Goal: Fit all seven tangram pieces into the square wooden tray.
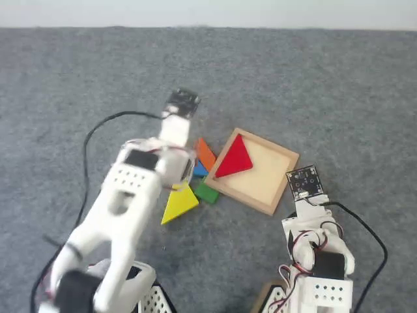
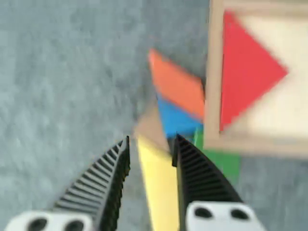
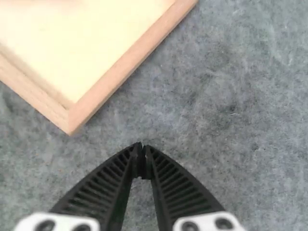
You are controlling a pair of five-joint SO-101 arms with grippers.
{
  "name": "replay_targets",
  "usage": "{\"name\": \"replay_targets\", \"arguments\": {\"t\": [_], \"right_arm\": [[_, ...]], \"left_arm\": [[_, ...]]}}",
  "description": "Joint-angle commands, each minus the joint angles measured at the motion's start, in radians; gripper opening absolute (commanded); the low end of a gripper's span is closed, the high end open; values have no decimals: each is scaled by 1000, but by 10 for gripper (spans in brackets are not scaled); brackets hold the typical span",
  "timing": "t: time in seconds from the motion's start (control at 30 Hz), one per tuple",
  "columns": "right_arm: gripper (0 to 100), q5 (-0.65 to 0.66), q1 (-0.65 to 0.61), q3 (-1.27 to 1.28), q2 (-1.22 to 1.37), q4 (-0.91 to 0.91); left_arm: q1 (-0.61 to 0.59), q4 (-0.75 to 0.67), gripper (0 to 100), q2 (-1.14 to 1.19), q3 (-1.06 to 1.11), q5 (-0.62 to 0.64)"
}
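Five coloured pieces are showing out of the seven. One, the red triangle (image 1: 233, 158), is lying flat inside the square wooden tray (image 1: 281, 156), tucked against the rim on the side nearest the loose pieces. The others are bunching on the grey mat (image 1: 326, 85) just outside that rim. An orange piece (image 2: 178, 86) is touching a blue piece (image 2: 175, 118), a green piece (image 2: 226, 161) is sitting at the tray's corner, and a yellow triangle (image 2: 159, 192) is lying closest to the left arm (image 1: 124, 195).

The left gripper (image 2: 151, 139) is hanging over the yellow triangle with its jaws spread apart, the narrow end of the piece running between them. I cannot tell whether either finger is actually touching it. The right gripper (image 3: 142, 150) is sitting over bare mat just off another corner of the tray, jaws pressed together on nothing.

These pieces are looking thin, stiff and light, with smooth painted faces, so I'm guessing they will skate or tip if nudged off-centre. Their low edges are offering little to bite on. Pinching the yellow one across its two straight sides, low against the mat and back from the point, seems the safest hold.

From overhead, the left arm is covering part of the cluster, so further pieces may be lying beneath it. A pale brownish shape (image 2: 147, 126) beside the yellow tip could be a sixth piece, but it is too smeared for me to say.
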Motion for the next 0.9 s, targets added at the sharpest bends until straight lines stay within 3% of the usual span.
{"name": "replay_targets", "arguments": {"t": [0.0, 0.17, 0.33, 0.5, 0.87], "right_arm": [[8, -2, -7, 18, -22, 13], [8, -2, -7, 18, -22, 13], [8, -2, -7, 18, -22, 13], [8, -2, -7, 18, -22, 13], [8, -2, -7, 18, -22, 13]], "left_arm": [[25, 44, 142, -169, 114, -81], [34, 55, 244, -204, 193, -158], [34, 71, 246, -68, 193, -238], [34, -41, 246, 109, 185, -239], [32, 48, 211, 345, -18, -242]]}}
